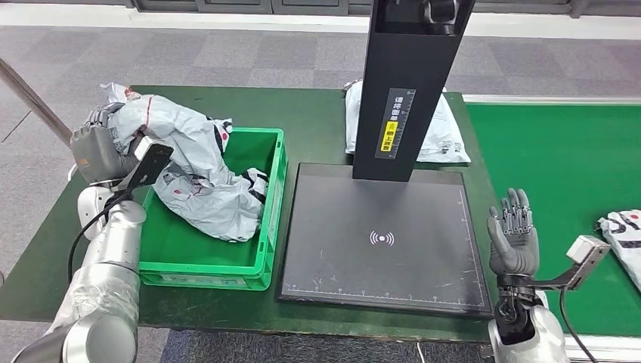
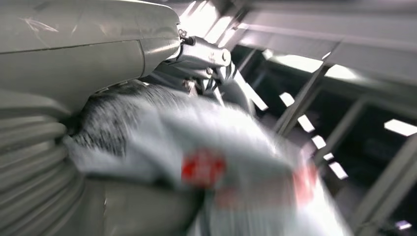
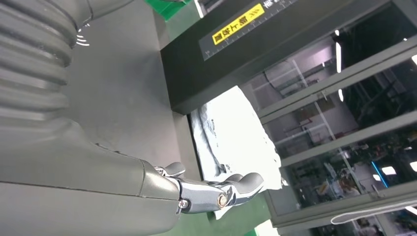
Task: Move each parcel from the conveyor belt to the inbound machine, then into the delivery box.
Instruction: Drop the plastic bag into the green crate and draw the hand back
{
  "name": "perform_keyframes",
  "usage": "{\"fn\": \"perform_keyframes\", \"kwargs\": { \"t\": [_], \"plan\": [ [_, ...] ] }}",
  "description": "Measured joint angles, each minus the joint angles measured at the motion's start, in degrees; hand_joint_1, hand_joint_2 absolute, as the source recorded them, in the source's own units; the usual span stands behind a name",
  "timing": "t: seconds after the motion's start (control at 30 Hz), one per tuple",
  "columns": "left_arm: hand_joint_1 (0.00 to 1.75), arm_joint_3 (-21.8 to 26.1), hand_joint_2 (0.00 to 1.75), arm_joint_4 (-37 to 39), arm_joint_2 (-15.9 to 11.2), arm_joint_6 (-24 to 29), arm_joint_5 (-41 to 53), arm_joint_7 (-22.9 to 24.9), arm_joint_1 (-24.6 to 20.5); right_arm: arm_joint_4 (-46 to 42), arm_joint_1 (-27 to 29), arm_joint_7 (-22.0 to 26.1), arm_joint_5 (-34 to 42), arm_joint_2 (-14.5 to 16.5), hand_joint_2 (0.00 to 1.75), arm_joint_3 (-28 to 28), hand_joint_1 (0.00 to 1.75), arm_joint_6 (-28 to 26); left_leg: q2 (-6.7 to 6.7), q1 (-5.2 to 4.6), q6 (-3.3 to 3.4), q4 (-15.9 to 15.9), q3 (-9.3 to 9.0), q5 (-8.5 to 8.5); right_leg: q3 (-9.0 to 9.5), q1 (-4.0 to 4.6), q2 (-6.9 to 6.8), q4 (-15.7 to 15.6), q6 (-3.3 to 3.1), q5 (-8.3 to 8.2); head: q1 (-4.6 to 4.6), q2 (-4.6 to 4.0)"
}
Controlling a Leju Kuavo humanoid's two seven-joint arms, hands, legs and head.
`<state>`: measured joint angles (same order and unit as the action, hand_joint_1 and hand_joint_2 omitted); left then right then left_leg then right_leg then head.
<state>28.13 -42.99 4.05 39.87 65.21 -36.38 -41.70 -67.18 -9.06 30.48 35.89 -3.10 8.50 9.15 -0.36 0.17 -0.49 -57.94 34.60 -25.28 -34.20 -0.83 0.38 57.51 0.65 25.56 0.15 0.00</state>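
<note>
The left hand (image 1: 97, 148) grips a crumpled grey parcel (image 1: 198, 170) at its upper end, over the far left corner of the green delivery box (image 1: 204, 261); the rest of the bag sags down into the box. The right hand (image 1: 514, 238) is raised, fingers spread and holding nothing, by the near right corner of the black inbound machine (image 1: 382, 242). Another parcel (image 1: 442, 132) lies behind the machine's post, and one more (image 1: 626, 238) lies on the conveyor belt (image 1: 559, 166) at its right edge.

Left robot hand (image 1: 94, 147) grips grey parcel (image 1: 178, 144) above green box (image 1: 261, 249).
</note>
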Motion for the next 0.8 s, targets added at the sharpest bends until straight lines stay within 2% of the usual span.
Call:
{"fn": "perform_keyframes", "kwargs": {
  "t": [0.1,0.27,0.4,0.57,0.73,0.8],
  "plan": [
    [0.00,-0.3,1.75,4.9,-0.9,-2.1,1.4,-0.2,-0.3,0.0,-0.1,-0.2,0.1,-0.1,1.75,0.0,0.00,-0.1,-0.03,-0.01,0.00,0.0,0.00,0.00,0.01,-0.02,-0.03,0.0,0.00,0.00,0.00,0.00],
    [0.00,-4.6,1.75,11.6,-1.4,-3.7,1.9,-0.6,-0.3,0.1,-0.5,-0.4,0.2,-0.4,1.75,0.0,0.00,-0.1,-0.09,-0.02,0.00,0.0,0.03,0.01,0.04,-0.03,-0.10,0.0,0.00,0.00,0.02,0.00],
    [0.00,-7.9,0.00,13.6,-1.8,-4.5,0.0,0.4,-0.5,0.1,-0.8,-0.5,0.2,-0.4,1.75,0.0,0.00,-0.2,-0.04,-0.05,0.00,0.0,-0.01,0.00,0.04,-0.05,-0.05,0.0,0.00,-0.02,0.00,0.00],
    [0.00,-13.9,0.00,14.4,-2.2,-8.1,-6.5,-1.2,-0.4,0.1,-0.8,-0.5,0.2,-0.5,1.75,0.0,0.00,-0.2,-0.08,-0.03,-0.02,0.0,-0.02,0.01,0.05,-0.02,-0.09,0.0,-0.01,-0.02,0.01,0.00],
    [0.00,-21.0,0.00,9.8,-2.7,-12.7,-27.2,-3.5,1.6,0.1,-0.4,-0.5,0.6,-0.7,1.75,0.0,0.00,-0.3,-0.06,-0.01,-0.03,0.0,0.00,0.02,0.03,-0.01,-0.08,0.0,-0.01,-0.02,0.02,0.00],
    [0.00,-24.9,0.87,6.0,-3.3,-14.3,-36.5,-3.7,2.8,0.1,-0.1,-0.4,0.8,-0.7,1.75,0.0,0.00,-0.2,-0.06,-0.01,-0.03,0.0,0.01,0.02,0.02,-0.01,-0.08,0.0,-0.01,-0.02,0.02,0.00]
  ]
}}
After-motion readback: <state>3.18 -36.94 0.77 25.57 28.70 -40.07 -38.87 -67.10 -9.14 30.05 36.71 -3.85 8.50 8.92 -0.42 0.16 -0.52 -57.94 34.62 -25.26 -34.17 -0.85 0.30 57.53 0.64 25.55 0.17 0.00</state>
